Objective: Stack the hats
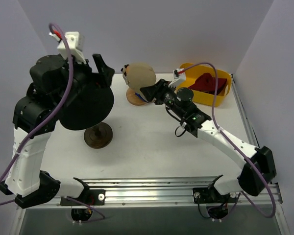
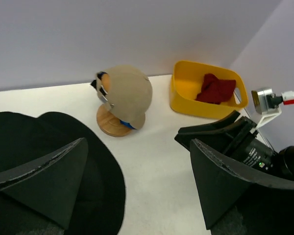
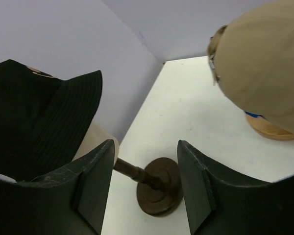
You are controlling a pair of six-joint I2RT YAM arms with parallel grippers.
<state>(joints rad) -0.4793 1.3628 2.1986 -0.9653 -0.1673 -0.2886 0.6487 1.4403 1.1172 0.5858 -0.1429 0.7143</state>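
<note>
A black bucket hat (image 1: 85,105) sits on a cream mannequin head (image 3: 95,142) atop a dark wooden stand (image 1: 98,135). My left gripper (image 1: 99,68) hovers just above the hat's far edge, open and empty; in its wrist view (image 2: 137,147) the black brim (image 2: 49,196) lies under the left finger. A tan cap (image 1: 139,74) sits over a blue cap (image 2: 122,122) on a light wooden base (image 1: 134,98). My right gripper (image 1: 146,93) is open and empty beside that base, on its right. A dark red hat (image 1: 208,82) lies in the yellow bin (image 1: 220,98).
The yellow bin stands at the back right corner by the right wall. The right arm (image 1: 220,139) stretches diagonally across the table's right half. The walls close in on the left, back and right. White tabletop (image 1: 152,142) lies between the stands and the near rail.
</note>
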